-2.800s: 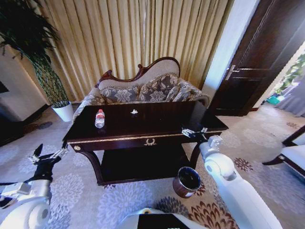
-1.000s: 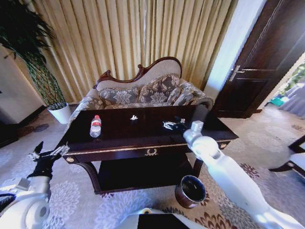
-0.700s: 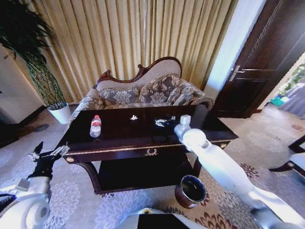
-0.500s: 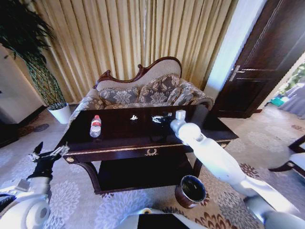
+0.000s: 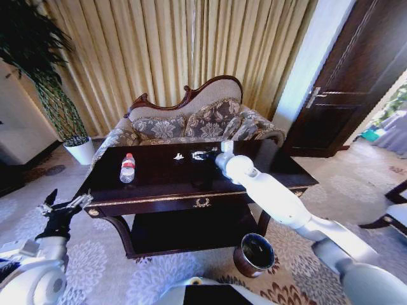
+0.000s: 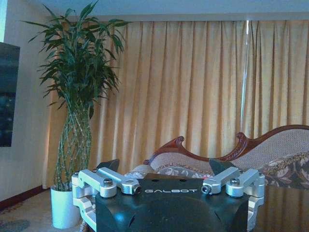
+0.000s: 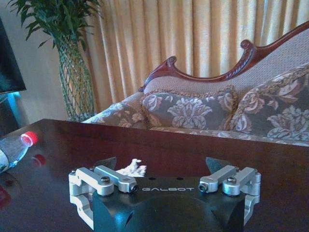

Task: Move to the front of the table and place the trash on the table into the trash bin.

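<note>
R gripper (image 5: 198, 154) is over the table (image 5: 159, 184), fingers wide apart, holding nothing. A white paper scrap (image 5: 179, 155) lies just beside it at 9 o'clock. The bottle (image 5: 128, 168) lies farther off at 9, near the table's L end. Trash bin (image 5: 254, 253) sits on the carpet at 5 o'clock from the table. L gripper (image 5: 63, 206) is held level by the table's L corner, fingers apart, w/ nothing in it.

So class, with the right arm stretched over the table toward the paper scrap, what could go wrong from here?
1. The open right gripper sits beside the small paper scrap; closing could miss it or push it across the glossy table.
2. The trash bin stands on the floor under the extended arm, so a carried scrap might drop short.
</note>
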Available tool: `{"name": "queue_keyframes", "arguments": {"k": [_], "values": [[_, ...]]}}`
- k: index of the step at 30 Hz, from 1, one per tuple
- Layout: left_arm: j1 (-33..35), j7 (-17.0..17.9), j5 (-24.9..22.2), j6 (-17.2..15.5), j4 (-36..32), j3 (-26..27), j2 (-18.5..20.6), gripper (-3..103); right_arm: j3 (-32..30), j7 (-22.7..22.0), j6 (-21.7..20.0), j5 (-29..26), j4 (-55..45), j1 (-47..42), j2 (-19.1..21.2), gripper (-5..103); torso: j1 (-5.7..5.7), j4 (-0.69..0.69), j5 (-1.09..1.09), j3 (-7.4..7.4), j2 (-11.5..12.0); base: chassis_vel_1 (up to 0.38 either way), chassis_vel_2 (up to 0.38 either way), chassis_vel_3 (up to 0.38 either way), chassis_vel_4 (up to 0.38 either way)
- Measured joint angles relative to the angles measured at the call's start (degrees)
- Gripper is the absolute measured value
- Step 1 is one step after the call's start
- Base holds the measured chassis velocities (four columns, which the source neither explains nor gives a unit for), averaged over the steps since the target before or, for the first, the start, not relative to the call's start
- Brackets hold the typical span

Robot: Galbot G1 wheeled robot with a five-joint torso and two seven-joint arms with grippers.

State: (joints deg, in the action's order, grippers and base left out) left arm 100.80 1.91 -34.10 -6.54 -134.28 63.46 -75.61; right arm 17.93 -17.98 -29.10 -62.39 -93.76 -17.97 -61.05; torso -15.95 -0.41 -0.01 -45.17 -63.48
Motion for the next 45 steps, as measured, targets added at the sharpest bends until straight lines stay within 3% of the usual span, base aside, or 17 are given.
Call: {"name": "queue_keyframes", "arguments": {"k": [14, 45], "values": [[0.5, 0.0, -0.1, 0.1, 0.1, 0.7, -0.3, 100, 4.7, 0.0, -0.2, 3.8, 10.5, 3.6, -7.6, 100, 0.00, 0.01, 0.00, 0.00, 0.0, 0.000, 0.000, 0.000, 0.000], [0.8, -0.3, -0.2, 0.7, 0.5, 0.9, -0.8, 100, 5.8, -0.6, -0.9, 3.7, 18.8, 5.7, -14.0, 100, 0.00, 0.01, 0.01, 0.00, 0.0, 0.000, 0.000, 0.000, 0.000]]}}
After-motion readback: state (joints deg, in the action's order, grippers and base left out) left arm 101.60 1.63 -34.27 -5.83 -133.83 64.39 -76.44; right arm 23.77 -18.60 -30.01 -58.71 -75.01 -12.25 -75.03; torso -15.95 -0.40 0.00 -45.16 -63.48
